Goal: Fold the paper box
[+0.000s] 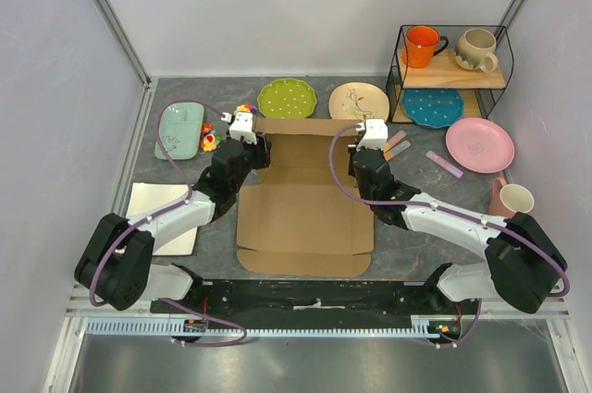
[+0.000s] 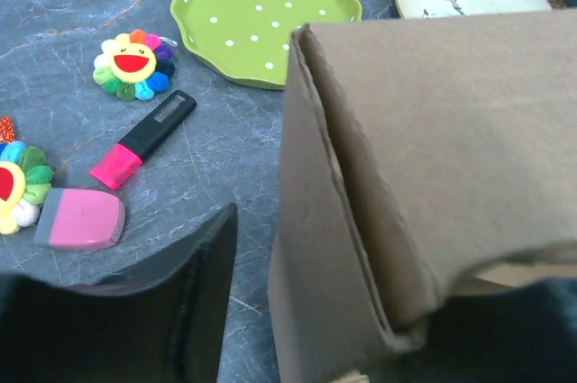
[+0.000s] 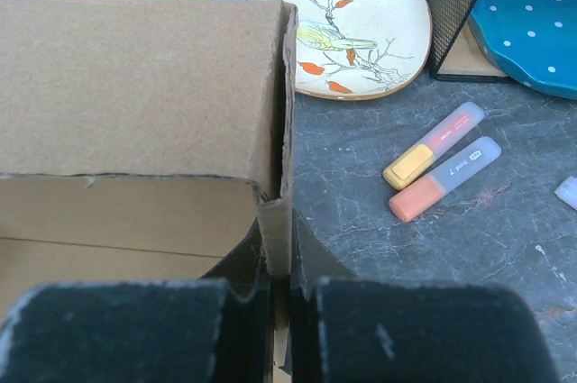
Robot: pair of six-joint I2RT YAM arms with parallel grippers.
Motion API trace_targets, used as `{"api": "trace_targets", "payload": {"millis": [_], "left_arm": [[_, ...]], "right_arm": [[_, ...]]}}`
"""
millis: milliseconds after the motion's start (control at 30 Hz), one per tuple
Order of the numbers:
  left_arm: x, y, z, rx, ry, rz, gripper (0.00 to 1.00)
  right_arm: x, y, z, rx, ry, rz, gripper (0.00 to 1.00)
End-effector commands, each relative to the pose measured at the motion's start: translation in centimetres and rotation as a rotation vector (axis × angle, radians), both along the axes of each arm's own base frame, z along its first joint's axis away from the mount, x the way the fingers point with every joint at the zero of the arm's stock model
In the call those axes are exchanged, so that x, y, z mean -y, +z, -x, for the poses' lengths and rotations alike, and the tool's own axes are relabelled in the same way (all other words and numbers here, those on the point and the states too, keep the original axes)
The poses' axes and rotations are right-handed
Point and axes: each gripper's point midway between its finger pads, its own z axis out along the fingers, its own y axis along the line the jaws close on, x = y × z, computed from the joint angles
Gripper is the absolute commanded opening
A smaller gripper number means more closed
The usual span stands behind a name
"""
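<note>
Right claw (image 3: 281, 297) pinches the right wall of the paper box (image 3: 135, 86); left claw (image 2: 352, 329), spread, straddles the left wall, and it's best to close squarely with both walls upright.

You will find hardly any writing to read. The orange highlighter (image 3: 444, 180) on the desk (image 3: 361, 221), in the right wrist view, carries a short line of dark print on its clear barrel; it is too small and blurred to spell out. In the left wrist view, the black and pink highlighter (image 2: 144, 138) bears a white label of thin bars like a barcode, with no legible digits.
</note>
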Motion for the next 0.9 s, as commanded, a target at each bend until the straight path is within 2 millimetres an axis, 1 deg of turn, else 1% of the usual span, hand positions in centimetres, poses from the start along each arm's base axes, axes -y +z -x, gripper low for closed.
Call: {"api": "trace_targets", "payload": {"millis": [0,33,133,200,233,267,300,333,400,433,467,500,533,567,600,633,767,867], "left_arm": [[-0.2,3.0,-0.1,0.074,0.022,0.058,0.62],[-0.3,3.0,0.0,0.07,0.024,0.063,0.67],[-0.6,2.9,0.5,0.062,0.033,0.073,0.69],[-0.9,2.3,1.0,0.048,0.037,0.074,0.69],[-1.1,2.6,1.2,0.053,0.049,0.087,0.67],[-1.4,2.3,1.4,0.047,0.058,0.088,0.66],[-1.7,1.8,1.7,0.038,0.068,0.087,0.63],[-2.1,2.1,1.9,0.045,0.087,0.099,0.54],[-2.4,1.7,2.2,0.048,0.095,0.104,0.47],[-2.3,1.8,2.2,0.049,0.09,0.102,0.4],[-2.2,1.4,2.1,0.042,0.087,0.097,0.37],[-2.0,1.8,1.9,0.045,0.081,0.1,0.33],[-1.6,1.6,1.8,0.039,0.066,0.1,0.23],[-1.3,1.4,1.6,0.031,0.057,0.097,0.18],[-1.0,1.7,1.3,0.036,0.048,0.103,0.08],[-0.7,1.7,1.2,0.034,0.037,0.101,0.03],[0.2,2.0,0.7,0.064,0.015,0.079,0.02],[0.6,2.0,0.2,0.092,0.028,0.056,0.02]], "right_arm": [[-1.0,4.0,-1.0,0.096,-0.011,-0.116,0.0],[-1.1,4.0,-1.1,0.097,-0.011,-0.117,0.0],[-1.1,4.2,-1.1,0.1,-0.011,-0.119,0.0],[-1.0,4.2,-1.1,0.102,-0.012,-0.118,0.0],[-1.1,4.1,-1.1,0.098,-0.01,-0.115,0.0],[-1.1,4.1,-1.1,0.099,-0.011,-0.117,0.0],[-1.0,4.0,-1.1,0.097,-0.012,-0.115,0.0],[-1.0,4.0,-1.1,0.099,-0.012,-0.119,0.0],[-1.0,4.0,-1.0,0.098,-0.011,-0.116,0.0],[-1.1,3.9,-1.1,0.096,-0.008,-0.117,0.0],[-1.2,3.9,-1.0,0.097,-0.006,-0.122,0.0],[-1.3,4.0,-1.0,0.098,-0.003,-0.126,0.0],[-1.3,4.0,-1.0,0.097,0.003,-0.127,0.0],[-1.5,3.9,-1.0,0.095,0.007,-0.129,0.0],[-1.4,4.0,-1.0,0.096,0.007,-0.13,0.0],[-1.4,4.0,-1.0,0.097,0.006,-0.131,0.0],[-1.2,4.3,-0.9,0.104,0.001,-0.135,0.0],[-1.4,4.1,-0.9,0.1,0.01,-0.136,0.0]]}}
